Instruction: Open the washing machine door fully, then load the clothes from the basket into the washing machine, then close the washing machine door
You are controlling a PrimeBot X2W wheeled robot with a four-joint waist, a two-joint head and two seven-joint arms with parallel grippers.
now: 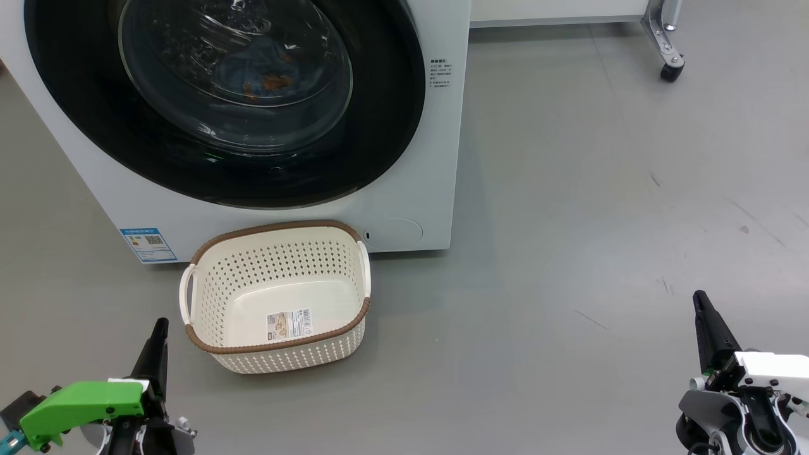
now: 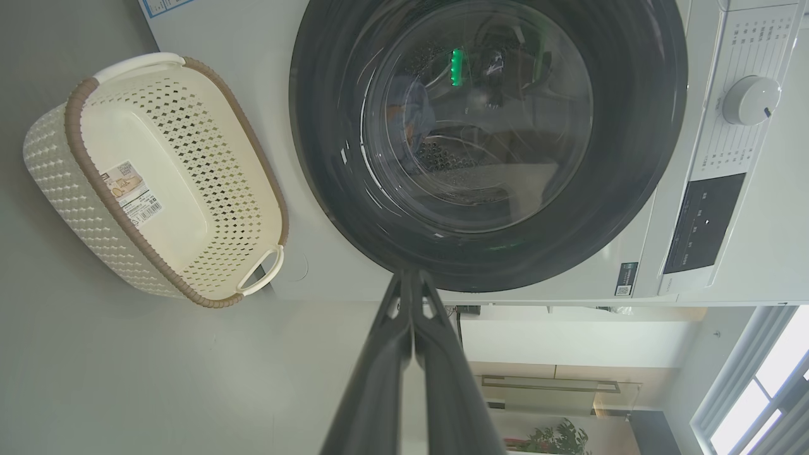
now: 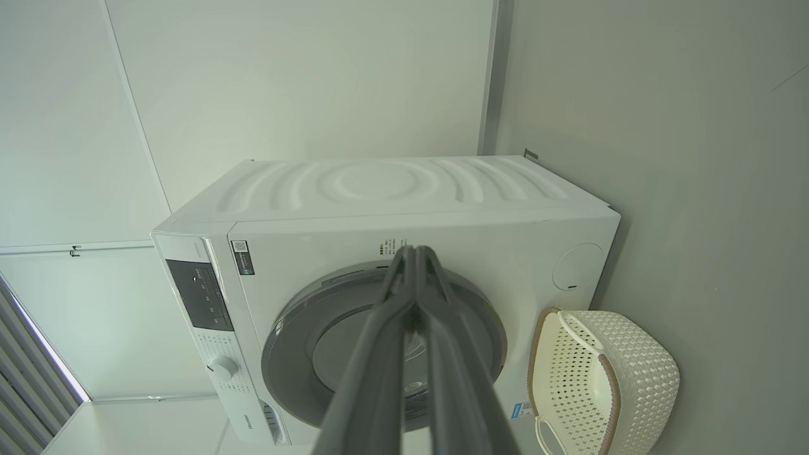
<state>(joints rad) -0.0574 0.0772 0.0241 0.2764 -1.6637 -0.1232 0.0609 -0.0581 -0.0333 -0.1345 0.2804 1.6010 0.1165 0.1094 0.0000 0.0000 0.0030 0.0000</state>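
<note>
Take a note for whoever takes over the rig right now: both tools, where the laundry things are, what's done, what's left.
Tools: left tool shut, empty, held up in front of the washing machine; right tool shut, empty, out right above the floor.
Things: basket empty, on the floor close in front of the washing machine; clothes inside it, seen through the washing machine door.
Done: loading, and the door looks closed.
Left: nothing obvious; I cannot tell whether the door has latched.
</note>
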